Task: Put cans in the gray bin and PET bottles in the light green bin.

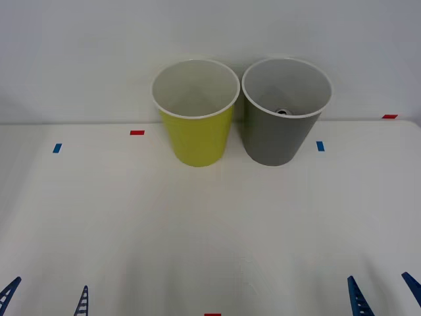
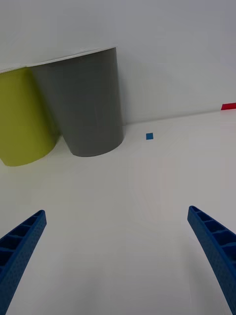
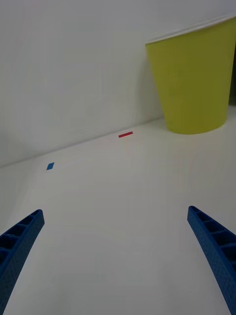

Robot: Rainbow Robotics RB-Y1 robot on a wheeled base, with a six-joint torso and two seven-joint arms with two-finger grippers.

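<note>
The light green bin (image 1: pixel 196 112) and the gray bin (image 1: pixel 285 110) stand upright side by side at the back of the white table, almost touching. Inside the gray bin, just over its front rim, a small round silver top (image 1: pixel 283 112) shows, likely the can. PET bottles are out of view. My left gripper (image 1: pixel 50 289) hangs open at the table's front left, far from the light green bin (image 3: pixel 194 81). At the front right, my right gripper (image 1: pixel 379 283) is open too, with the gray bin (image 2: pixel 86 103) well ahead of it. Both hold nothing.
The white table (image 1: pixel 210 230) runs from the bins to the front edge. Small red tape marks (image 1: pixel 137 132) and blue tape marks (image 1: pixel 320 146) lie flat on it. A white wall stands close behind the bins.
</note>
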